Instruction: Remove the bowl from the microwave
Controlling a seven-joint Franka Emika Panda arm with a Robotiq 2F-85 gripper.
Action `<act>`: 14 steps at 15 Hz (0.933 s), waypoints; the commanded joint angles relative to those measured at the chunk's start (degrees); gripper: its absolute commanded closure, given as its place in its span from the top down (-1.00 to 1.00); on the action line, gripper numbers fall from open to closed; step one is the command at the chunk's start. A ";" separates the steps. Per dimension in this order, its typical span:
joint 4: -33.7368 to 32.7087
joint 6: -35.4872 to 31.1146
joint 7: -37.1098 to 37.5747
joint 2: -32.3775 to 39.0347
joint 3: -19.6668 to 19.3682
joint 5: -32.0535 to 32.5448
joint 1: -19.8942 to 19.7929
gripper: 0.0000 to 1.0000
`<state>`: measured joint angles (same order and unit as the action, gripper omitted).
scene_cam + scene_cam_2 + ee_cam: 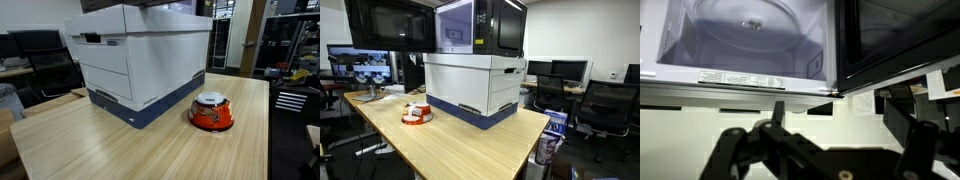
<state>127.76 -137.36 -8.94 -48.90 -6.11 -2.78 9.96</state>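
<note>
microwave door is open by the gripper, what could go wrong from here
1. The open door sits just above the gripper; lifting or swinging could strike it.
2. The microwave stands atop a white box, so a knock might shift it.
3. The bowl rests on the table beside the box; a low sweep could hit it.

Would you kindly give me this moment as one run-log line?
bowl: on table beside white box | microwave: door open, turntable bare | gripper: open, empty, facing cavity
</note>
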 commanded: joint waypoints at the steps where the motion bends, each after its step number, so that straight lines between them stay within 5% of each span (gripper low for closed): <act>1: 2.07 -3.10 -5.11 -1.48 -1.58 -3.30 4.00 1.00; 8: 4.09 -4.71 -13.78 -2.92 -4.43 -7.02 12.22 1.00; 14: 5.03 -2.07 -14.37 -3.15 -1.85 -4.83 11.90 1.00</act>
<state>131.44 -140.10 -21.42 -51.33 -9.41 -7.76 22.70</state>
